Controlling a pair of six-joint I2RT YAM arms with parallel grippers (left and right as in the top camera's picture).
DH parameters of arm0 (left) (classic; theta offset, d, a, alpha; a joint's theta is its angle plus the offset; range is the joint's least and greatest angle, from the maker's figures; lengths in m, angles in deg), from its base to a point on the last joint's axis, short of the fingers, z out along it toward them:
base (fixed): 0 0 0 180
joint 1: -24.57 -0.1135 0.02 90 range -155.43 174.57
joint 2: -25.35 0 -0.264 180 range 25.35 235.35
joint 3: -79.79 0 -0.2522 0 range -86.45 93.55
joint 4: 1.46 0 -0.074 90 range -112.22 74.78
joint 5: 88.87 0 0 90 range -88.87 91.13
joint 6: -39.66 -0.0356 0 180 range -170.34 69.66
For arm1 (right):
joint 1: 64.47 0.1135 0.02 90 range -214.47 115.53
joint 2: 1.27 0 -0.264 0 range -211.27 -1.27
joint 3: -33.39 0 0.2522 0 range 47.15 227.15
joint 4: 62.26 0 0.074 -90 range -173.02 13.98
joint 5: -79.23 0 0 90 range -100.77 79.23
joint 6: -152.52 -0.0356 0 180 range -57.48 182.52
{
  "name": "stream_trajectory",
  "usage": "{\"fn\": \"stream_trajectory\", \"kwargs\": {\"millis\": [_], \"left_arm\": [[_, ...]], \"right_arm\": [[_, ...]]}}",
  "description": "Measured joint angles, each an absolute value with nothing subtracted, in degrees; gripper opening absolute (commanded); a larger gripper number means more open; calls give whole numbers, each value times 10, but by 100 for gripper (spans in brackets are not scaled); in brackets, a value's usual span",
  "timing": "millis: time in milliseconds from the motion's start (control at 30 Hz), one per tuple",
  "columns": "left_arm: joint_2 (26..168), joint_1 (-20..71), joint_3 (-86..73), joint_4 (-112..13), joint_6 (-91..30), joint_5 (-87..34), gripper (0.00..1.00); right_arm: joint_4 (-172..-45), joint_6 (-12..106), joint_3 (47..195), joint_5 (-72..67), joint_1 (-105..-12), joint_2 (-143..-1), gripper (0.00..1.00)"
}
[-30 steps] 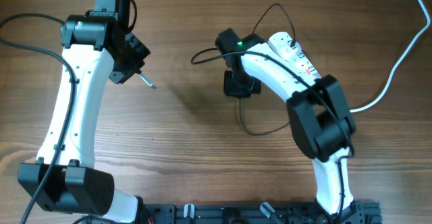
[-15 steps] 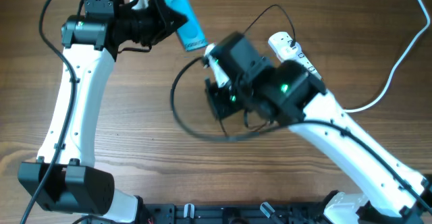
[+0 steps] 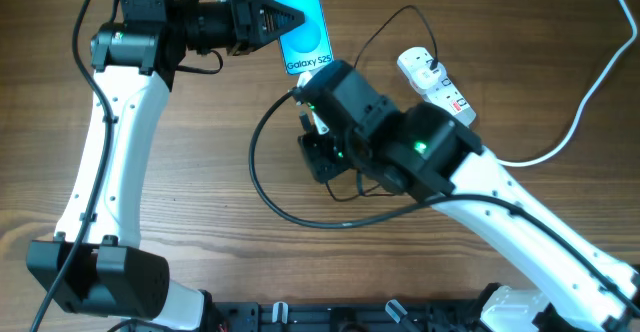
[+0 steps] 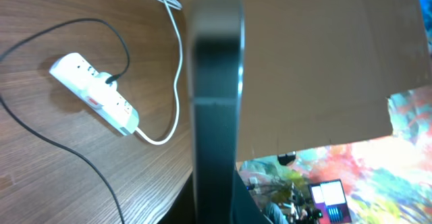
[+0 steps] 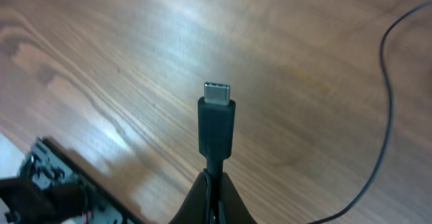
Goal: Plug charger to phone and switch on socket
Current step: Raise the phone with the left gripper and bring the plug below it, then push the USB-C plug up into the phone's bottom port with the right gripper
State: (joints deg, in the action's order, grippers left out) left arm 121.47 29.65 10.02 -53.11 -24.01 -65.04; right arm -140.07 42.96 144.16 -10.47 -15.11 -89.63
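Observation:
My left gripper is shut on the phone and holds it in the air at the top of the overhead view, teal screen up, dark text at its near end. In the left wrist view the phone shows edge-on between the jaws. My right gripper sits just below the phone, shut on the charger's small dark plug, whose metal tip points away from the fingers. The thin black cable loops over the table. The white socket lies at the right and also shows in the left wrist view.
The socket's thick white cord runs off to the upper right and also shows in the left wrist view. The black cable's other end is plugged into the socket. The arms' base rail lines the front edge of the wooden table.
My left gripper has brought the phone further right and turned its screen fully upward. My right arm has swung over the middle and shifted slightly, with the cable loop trailing.

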Motion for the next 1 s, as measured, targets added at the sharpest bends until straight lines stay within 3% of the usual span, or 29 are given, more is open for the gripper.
{"fn": "stream_trajectory", "kwargs": {"millis": [267, 600, 1000], "left_arm": [[1215, 297, 100, -531, -248, -666, 4], [1215, 297, 100, -501, -248, -763, 4], [1215, 297, 100, -501, -262, -770, 4]], "right_arm": [[-1387, 429, 1442, -139, -151, -809, 4], [-1362, 420, 1442, -125, -151, -822, 4], [-1352, 382, 1442, -125, -153, -869, 4]]}}
